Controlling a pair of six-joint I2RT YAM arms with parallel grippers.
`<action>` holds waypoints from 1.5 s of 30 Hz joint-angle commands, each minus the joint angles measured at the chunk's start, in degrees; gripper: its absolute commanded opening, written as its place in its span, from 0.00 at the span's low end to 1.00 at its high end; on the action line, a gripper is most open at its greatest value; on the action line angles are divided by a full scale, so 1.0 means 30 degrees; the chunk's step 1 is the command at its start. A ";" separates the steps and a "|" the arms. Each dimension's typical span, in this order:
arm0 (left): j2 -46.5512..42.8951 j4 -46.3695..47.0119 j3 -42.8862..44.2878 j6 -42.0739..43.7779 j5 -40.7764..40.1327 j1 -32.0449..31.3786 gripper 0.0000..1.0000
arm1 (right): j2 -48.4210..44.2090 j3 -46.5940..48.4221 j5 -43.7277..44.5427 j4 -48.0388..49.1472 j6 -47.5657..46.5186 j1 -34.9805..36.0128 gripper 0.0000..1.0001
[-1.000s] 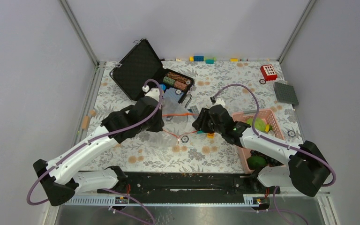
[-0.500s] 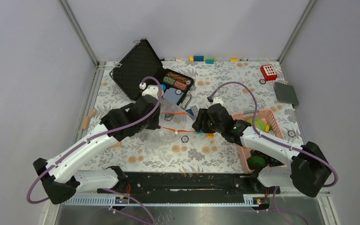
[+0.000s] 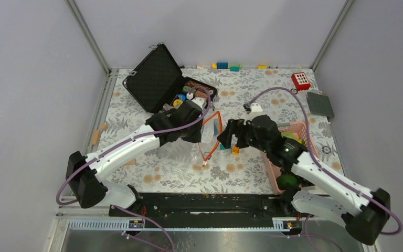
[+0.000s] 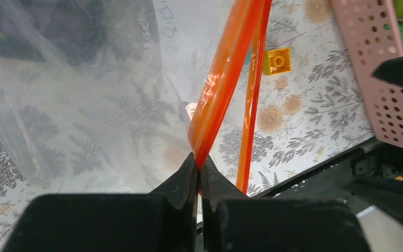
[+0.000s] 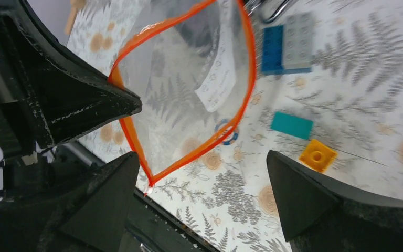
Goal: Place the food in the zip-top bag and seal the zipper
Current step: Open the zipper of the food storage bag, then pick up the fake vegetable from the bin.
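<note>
The clear zip-top bag [image 3: 208,135] hangs from my left gripper [image 3: 200,130], which is shut on the orange-red zipper [image 4: 225,79] strip at one side of the mouth. The mouth gapes as an orange loop [image 5: 189,94], with the white label [image 5: 218,79] inside and a small white slider [image 5: 147,185] at its low corner. My right gripper [image 5: 202,184] stands open just beside the loop, holding nothing. Food lies in the pink basket [image 3: 307,131] to the right: a light-green piece [image 3: 290,139] and a dark green piece [image 3: 287,181], partly hidden by my right arm.
An open black case [image 3: 160,79] with poker chips stands behind the bag. Loose bricks lie near it: blue-grey [image 5: 288,47], teal [image 5: 292,125], yellow [image 5: 317,155]. A poker chip [image 5: 225,131] lies under the bag. A red toy [image 3: 300,80] and grey baseplate [image 3: 320,104] sit far right.
My right gripper let go of the zipper strip and opened wide, lifting up. My left gripper carried its side of the bag down and toward the middle of the table, so the mouth hangs open.
</note>
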 commanded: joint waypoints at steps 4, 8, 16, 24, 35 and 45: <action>-0.0431 0.2382 0.1282 0.0881 0.1680 0.0274 0.00 | -0.4908 -0.0395 0.8304 -0.6997 0.1819 -0.1986 1.00; -0.0521 0.2964 0.1167 0.1214 0.2396 0.0343 0.00 | -0.5757 -0.1050 0.8165 -0.9248 0.2710 -0.6628 1.00; -0.1153 0.4263 -0.0141 0.1503 0.3464 0.0467 0.00 | -0.2711 -0.1233 0.9007 -0.9350 0.2252 -1.1898 1.00; -0.1298 0.4597 -0.0569 0.1572 0.4058 0.0786 0.00 | 0.0072 -0.1700 0.7750 -0.7136 0.2267 -1.2722 1.00; -0.1259 0.4893 -0.0769 0.1548 0.4296 0.0928 0.00 | 0.2146 -0.2002 0.8322 -0.6024 0.3171 -1.2846 0.88; -0.0919 0.4864 -0.0617 0.1547 0.4480 0.0965 0.00 | -0.0827 -0.1199 0.8311 -0.7785 0.1939 -1.2854 0.88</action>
